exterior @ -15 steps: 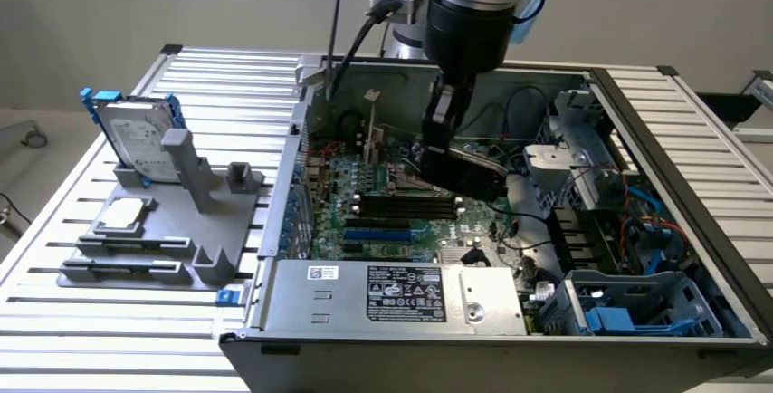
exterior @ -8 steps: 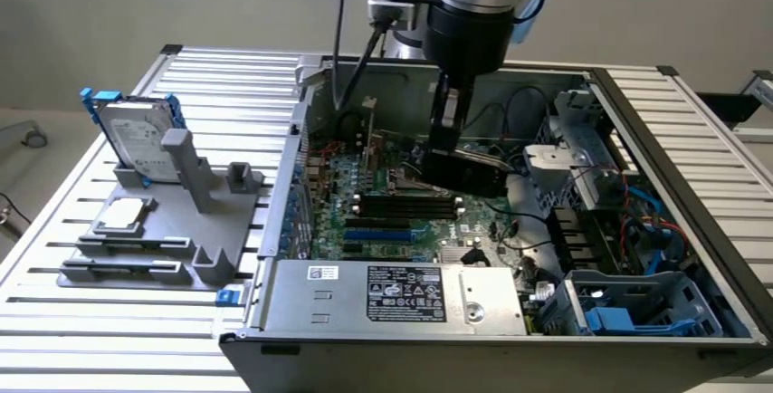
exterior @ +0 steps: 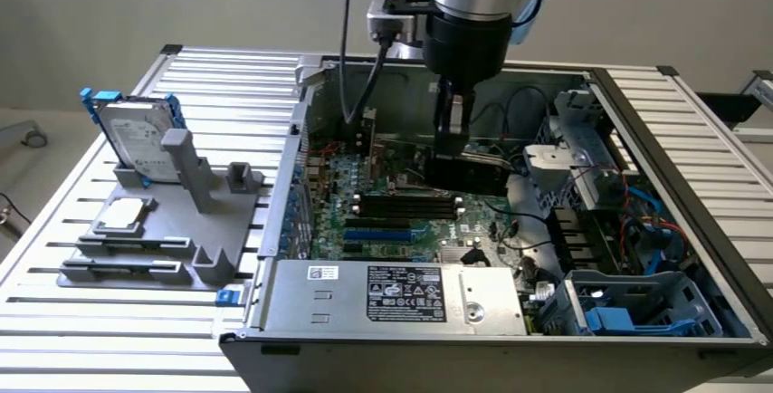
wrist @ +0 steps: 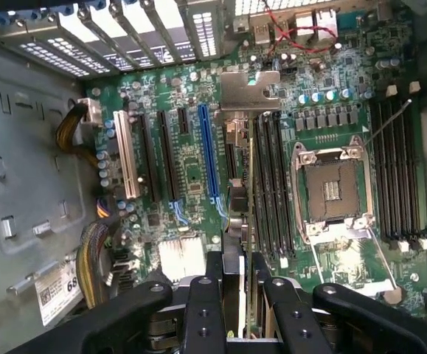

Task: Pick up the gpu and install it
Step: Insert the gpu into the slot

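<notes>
The gpu (exterior: pixel 466 173) hangs inside the open computer case (exterior: pixel 676 130), just above the green motherboard (exterior: pixel 399 221), and shows as a black block under my gripper (exterior: pixel 451 135). My gripper is shut on it from above. In the wrist view the gpu (wrist: pixel 237 214) appears edge-on between my black fingers (wrist: pixel 214 284), with its metal bracket (wrist: pixel 248 92) at the far end by the rear slot covers. The card runs parallel to the long blue slot (wrist: pixel 208 151) and lies beside it, toward the black memory slots (wrist: pixel 268 184). I cannot tell whether its edge touches a slot.
A silver hard drive with blue rails (exterior: pixel 139 135) stands on a grey fixture (exterior: pixel 157 230) at the exterior view's left. The power supply (exterior: pixel 399 293) fills the case's near side. A drive cage (exterior: pixel 604 158) and cables (exterior: pixel 628 221) crowd its right. The bare CPU socket (wrist: pixel 331 192) lies beside the memory slots.
</notes>
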{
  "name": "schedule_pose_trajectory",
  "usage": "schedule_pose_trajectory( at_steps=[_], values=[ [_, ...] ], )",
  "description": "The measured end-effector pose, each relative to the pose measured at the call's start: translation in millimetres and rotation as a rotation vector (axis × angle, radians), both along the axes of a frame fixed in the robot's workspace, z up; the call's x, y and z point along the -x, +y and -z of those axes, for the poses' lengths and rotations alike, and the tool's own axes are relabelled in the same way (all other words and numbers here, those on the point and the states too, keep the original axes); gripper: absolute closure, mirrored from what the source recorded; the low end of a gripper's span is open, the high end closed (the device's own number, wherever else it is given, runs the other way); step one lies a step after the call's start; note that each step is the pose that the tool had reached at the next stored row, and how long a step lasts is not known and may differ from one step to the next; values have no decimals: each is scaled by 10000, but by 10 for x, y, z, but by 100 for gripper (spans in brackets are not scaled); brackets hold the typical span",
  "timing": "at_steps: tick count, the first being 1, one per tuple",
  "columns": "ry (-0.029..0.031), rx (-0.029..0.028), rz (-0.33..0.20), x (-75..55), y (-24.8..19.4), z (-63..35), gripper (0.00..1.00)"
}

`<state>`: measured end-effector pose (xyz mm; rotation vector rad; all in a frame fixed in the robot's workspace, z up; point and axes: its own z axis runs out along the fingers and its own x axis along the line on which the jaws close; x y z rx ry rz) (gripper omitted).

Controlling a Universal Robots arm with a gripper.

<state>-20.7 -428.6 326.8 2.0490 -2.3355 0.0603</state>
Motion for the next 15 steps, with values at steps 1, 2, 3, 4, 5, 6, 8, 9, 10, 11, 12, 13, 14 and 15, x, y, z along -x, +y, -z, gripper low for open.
schedule_pose_trajectory(
  at_steps=[1, 2, 3, 4, 5, 6, 8, 9, 10, 11, 12, 13, 14, 15],
  values=[
    [-9, 1, -52, 15, 0, 18, 74],
    [-9, 0, -103, 32, 0, 36, 74],
    [-9, 0, -154, 49, 0, 53, 74],
    [-10, 0, -205, 67, 0, 71, 74],
    [-10, 0, -260, 85, 0, 91, 74],
    [-10, 0, -314, 102, 0, 109, 74],
    [-9, 0, -437, 134, 0, 144, 74],
    [-10, 0, -498, 151, 0, 163, 74],
    [-10, -1, -565, 168, 0, 182, 74],
    [-9, 1, -624, 184, 0, 199, 74],
    [-10, 0, -681, 199, 0, 216, 74],
    [-10, 1, -736, 216, 0, 230, 74],
    [-9, 0, -779, 236, 0, 242, 74],
    [-10, 0, -811, 262, 0, 253, 74]
  ],
)
